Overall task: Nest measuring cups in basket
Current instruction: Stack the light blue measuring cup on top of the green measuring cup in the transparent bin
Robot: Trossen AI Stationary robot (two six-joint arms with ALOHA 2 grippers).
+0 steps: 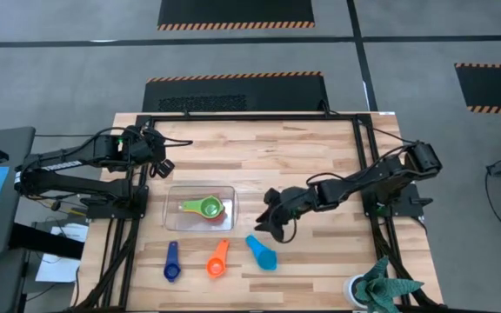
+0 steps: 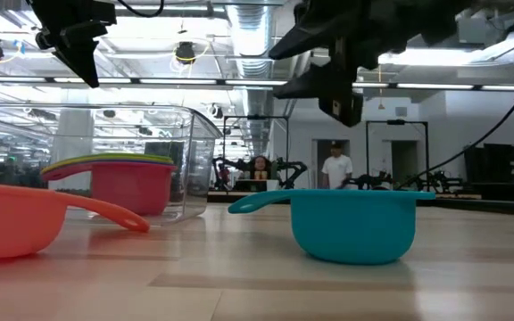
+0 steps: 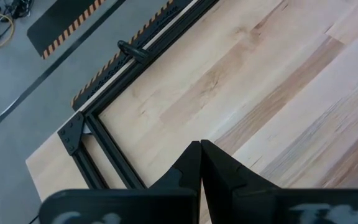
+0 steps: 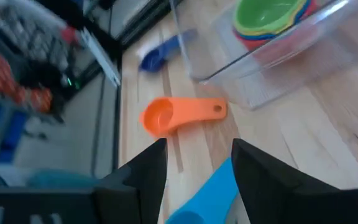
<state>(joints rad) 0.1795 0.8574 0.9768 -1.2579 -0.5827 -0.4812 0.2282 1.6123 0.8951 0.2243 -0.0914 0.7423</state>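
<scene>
The clear basket [image 1: 172, 222] stands on the table's left half and holds nested cups, with the green cup [image 1: 203, 207] on top. In front of it, lying apart on the wood, are the dark blue cup [image 1: 172, 262], the orange cup [image 1: 218, 258] and the light blue cup [image 1: 262, 253]. My right gripper [image 1: 272, 228] hangs open above the light blue cup [image 4: 207, 194], whose handle shows between the fingers, and it is clear of the cup in the low view [image 2: 333, 85]. My left gripper [image 1: 160, 165] waits shut and raised, beyond the basket's left end.
Black frame rails [image 1: 359, 156] run along the table's far, left and right edges. A potted plant [image 1: 379, 287] stands at the near right corner. Bare wood lies on the far half of the table. People stand in the room far behind [image 2: 335, 165].
</scene>
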